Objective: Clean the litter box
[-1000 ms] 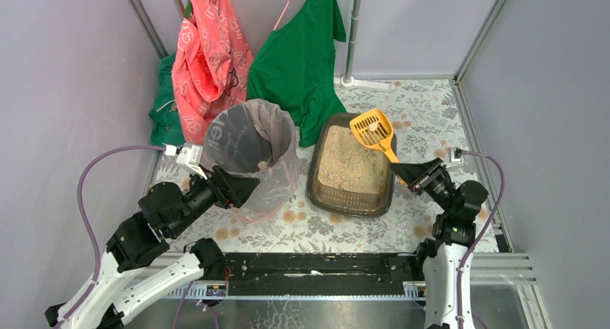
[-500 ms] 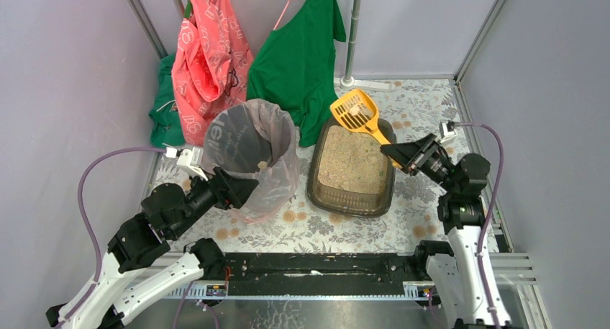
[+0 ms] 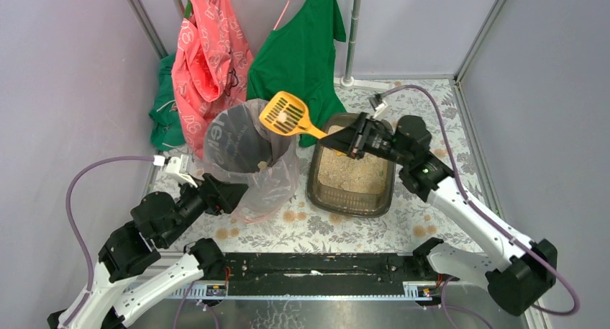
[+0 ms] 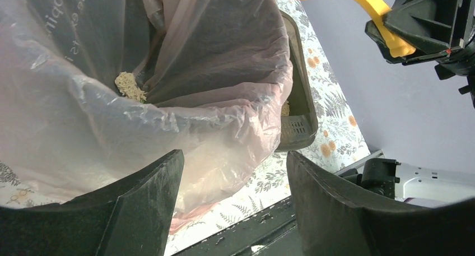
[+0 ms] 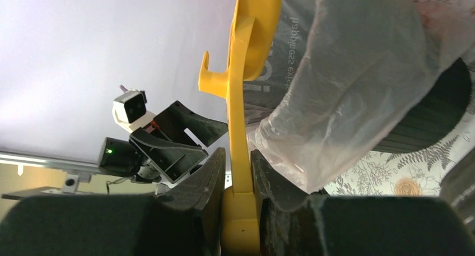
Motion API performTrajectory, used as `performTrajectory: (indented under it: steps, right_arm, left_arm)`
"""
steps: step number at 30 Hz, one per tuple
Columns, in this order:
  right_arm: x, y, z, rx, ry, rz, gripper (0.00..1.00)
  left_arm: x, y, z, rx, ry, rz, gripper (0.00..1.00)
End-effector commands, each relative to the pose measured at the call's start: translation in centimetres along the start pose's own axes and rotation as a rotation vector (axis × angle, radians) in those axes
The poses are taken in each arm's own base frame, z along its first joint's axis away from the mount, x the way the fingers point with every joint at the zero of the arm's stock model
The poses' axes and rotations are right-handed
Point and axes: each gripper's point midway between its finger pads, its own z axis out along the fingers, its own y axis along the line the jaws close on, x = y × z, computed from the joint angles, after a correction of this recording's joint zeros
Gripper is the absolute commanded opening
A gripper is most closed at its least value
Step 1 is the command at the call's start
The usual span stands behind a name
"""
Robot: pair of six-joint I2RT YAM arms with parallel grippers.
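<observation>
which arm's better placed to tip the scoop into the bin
Right. The right fingers grip the yellow scoop by its handle, with its head above the bin rim. The left fingers are open and empty, at the bin's near side.

Smooth yellow plastic scoop [image 3: 284, 113], crinkled filmy plastic liner [image 3: 284, 172], dark plastic litter box [image 3: 345, 205], grainy sand [image 3: 352, 172]

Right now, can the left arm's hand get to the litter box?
Probably not straight away. The left hand, open, points at the bagged bin, which stands between it and the litter box. It would likely have to swing around the bin first.
</observation>
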Motion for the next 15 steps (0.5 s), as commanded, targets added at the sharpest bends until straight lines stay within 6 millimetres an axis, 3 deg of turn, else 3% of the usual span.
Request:
performTrajectory:
  steps: [1,6,11,15]
  right_arm:
    - [-0.1,3.3,3.1,-0.063,-0.007,-0.118,0.00]
    - [1.3,3.3,5.3,-0.013,0.064,-0.211,0.00]
    - [1.7,1.9,6.2,0.090,0.127,-0.338,0.00]
    - [2.7,2.6,6.9,0.139,0.178,-0.500,0.00]
  left_arm:
    - [-1.0,0.6,-1.4,-0.020,-0.036,-0.002,0.76]
    - [-1.2,1.0,-2.1,-0.031,-0.044,-0.006,0.76]
    - [-1.3,1.1,-2.5,-0.030,-0.046,-0.006,0.76]
    - [-1.3,1.2,-2.5,-0.033,-0.048,-0.005,0.76]
